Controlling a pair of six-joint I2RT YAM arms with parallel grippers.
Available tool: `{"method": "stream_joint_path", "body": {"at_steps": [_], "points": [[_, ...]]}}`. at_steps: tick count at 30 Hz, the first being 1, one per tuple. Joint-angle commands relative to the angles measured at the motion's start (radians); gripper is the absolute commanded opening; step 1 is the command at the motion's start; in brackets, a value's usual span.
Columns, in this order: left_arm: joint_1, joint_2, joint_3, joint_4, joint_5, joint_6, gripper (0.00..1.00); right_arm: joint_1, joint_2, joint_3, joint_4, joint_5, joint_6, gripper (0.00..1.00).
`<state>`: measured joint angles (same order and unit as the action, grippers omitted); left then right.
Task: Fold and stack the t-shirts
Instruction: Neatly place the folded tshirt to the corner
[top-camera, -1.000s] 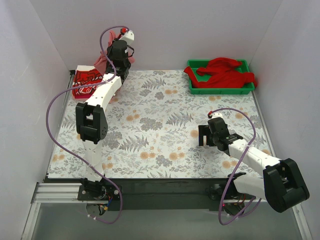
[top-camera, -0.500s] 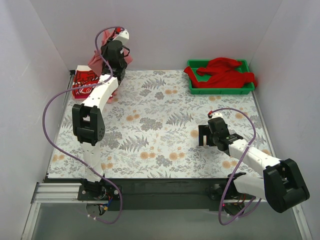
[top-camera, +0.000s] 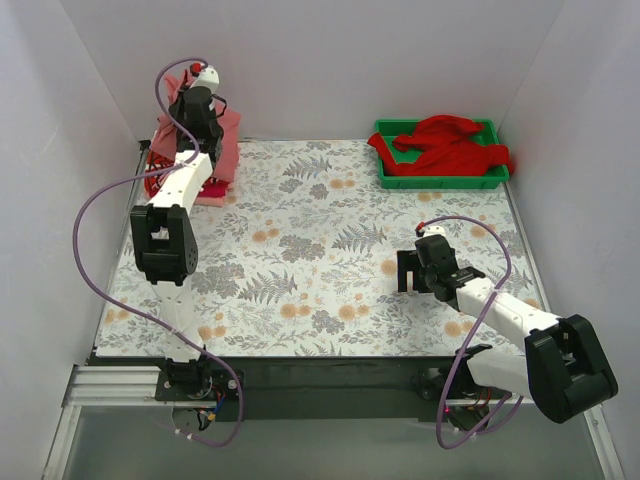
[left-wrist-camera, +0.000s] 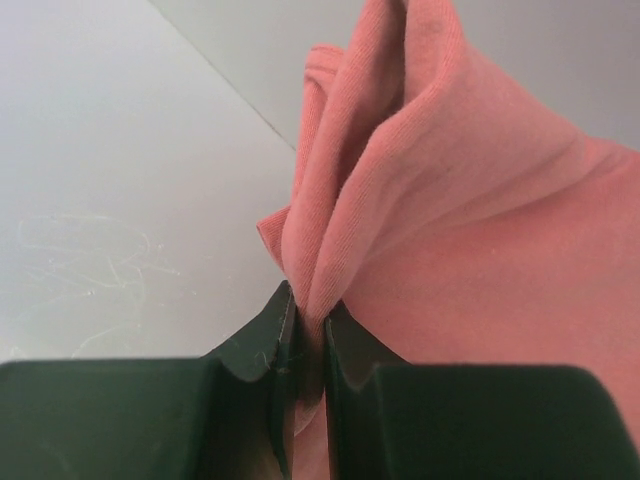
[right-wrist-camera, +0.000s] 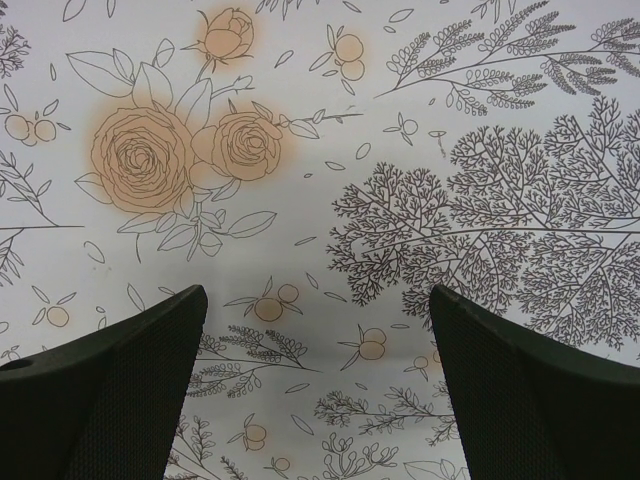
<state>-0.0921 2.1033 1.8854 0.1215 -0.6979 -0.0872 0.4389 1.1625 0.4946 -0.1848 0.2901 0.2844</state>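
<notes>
Note: your left claw (left-wrist-camera: 308, 350) pinches a fold of the salmon-pink t-shirt (left-wrist-camera: 450, 200), likely for carrying; right claw (right-wrist-camera: 320, 380) gapes empty, table (right-wrist-camera: 500, 150) beneath it.

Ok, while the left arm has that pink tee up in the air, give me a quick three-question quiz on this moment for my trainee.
1. Fill in: the bright red t-shirt lies in the green tray on the far ___ side of the table.
2. The left gripper is shut on: A) the salmon-pink t-shirt; B) the bright red t-shirt; C) nothing.
3. True or false: the right gripper is holding cloth.

Key: 1. right. 2. A. 3. False: its fingers are spread, with only the flowered table cover between them.
</notes>
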Motion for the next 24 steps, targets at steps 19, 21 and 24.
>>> {"method": "stream_joint_path", "body": {"at_steps": [19, 21, 24], "points": [[0.169, 0.129, 0.012, 0.144, 0.121, -0.082, 0.16, -0.006, 0.017, 0.059, -0.024, 0.070, 0.007, 0.98], [0.172, 0.132, 0.023, 0.145, 0.113, -0.095, 0.59, -0.008, 0.014, 0.061, -0.025, 0.072, 0.009, 0.98], [0.176, 0.123, 0.035, 0.161, 0.083, -0.127, 0.83, -0.006, 0.003, 0.061, -0.028, 0.069, 0.010, 0.98]]}}
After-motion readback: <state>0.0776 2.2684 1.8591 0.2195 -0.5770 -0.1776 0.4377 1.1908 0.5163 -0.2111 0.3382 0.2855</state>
